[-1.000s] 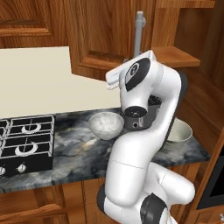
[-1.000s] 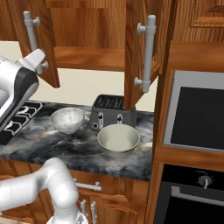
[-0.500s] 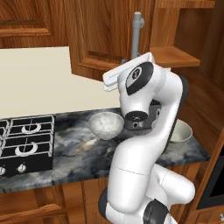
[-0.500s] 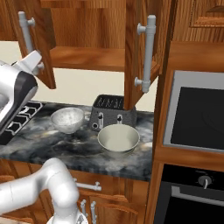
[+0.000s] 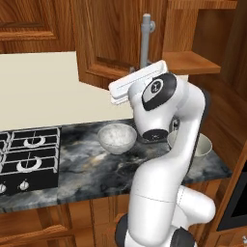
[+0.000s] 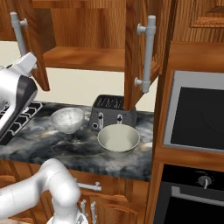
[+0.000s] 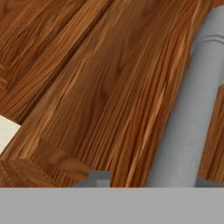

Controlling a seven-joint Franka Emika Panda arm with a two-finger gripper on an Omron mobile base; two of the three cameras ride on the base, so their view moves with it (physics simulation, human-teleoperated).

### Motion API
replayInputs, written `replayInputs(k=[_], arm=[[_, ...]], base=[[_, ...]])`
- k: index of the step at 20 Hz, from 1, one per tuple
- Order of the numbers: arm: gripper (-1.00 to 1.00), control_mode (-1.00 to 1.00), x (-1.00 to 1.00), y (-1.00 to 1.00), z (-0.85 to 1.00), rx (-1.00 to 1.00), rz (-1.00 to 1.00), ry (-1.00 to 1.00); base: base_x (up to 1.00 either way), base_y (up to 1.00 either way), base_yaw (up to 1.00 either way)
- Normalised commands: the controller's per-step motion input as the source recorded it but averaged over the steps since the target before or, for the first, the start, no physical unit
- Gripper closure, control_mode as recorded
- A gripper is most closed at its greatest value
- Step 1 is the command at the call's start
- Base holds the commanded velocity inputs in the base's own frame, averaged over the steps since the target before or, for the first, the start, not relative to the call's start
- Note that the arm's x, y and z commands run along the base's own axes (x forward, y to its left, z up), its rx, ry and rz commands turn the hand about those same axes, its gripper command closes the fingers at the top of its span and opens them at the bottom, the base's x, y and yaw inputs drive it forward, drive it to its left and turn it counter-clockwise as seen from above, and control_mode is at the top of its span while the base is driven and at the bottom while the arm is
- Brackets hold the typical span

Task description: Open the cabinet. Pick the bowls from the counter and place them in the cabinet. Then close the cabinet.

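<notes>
The cabinet (image 6: 87, 57) hangs over the counter (image 6: 65, 146) with both doors swung out. In the hand view my gripper (image 7: 152, 180) is shut on the left door's silver bar handle (image 7: 188, 109), whose bar runs between the two tips, with the door's wood close behind. That handle (image 5: 146, 38) rises just above my arm in the left base view. The speckled bowl (image 5: 117, 137) (image 6: 67, 119) sits on the counter (image 5: 91, 169) left of the toaster. The cream bowl (image 6: 118, 139) stands in front of the toaster, and my arm half hides the cream bowl (image 5: 202, 144) in the left base view.
A dark toaster (image 6: 111, 113) stands against the wall under the right door, whose handle (image 6: 146, 52) hangs over it. A black gas hob (image 5: 29, 159) lies to the left. A built-in oven (image 6: 197, 113) fills the tall unit on the right.
The left door has swung a little further out to the left, and my arm has shifted slightly with it. Both bowls have stayed in place.
</notes>
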Motion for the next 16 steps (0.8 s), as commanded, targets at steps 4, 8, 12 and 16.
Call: replayInputs(k=[4, 8, 12, 16], arm=[[1.00, -1.00, -0.89, 1.00, 0.00, 0.00, 0.18, 0.18], [1.00, -1.00, -0.98, 1.00, 0.00, -0.03, 0.17, 0.24], [1.00, -1.00, -0.80, 1.00, 0.01, -0.02, 0.14, 0.42], [1.00, -1.00, -0.71, 1.00, 0.08, 0.06, 0.19, 0.49]], base=[[0.00, 0.00, 0.00], [0.00, 0.00, 0.00], [0.00, 0.00, 0.00], [0.00, 0.00, 0.00]])
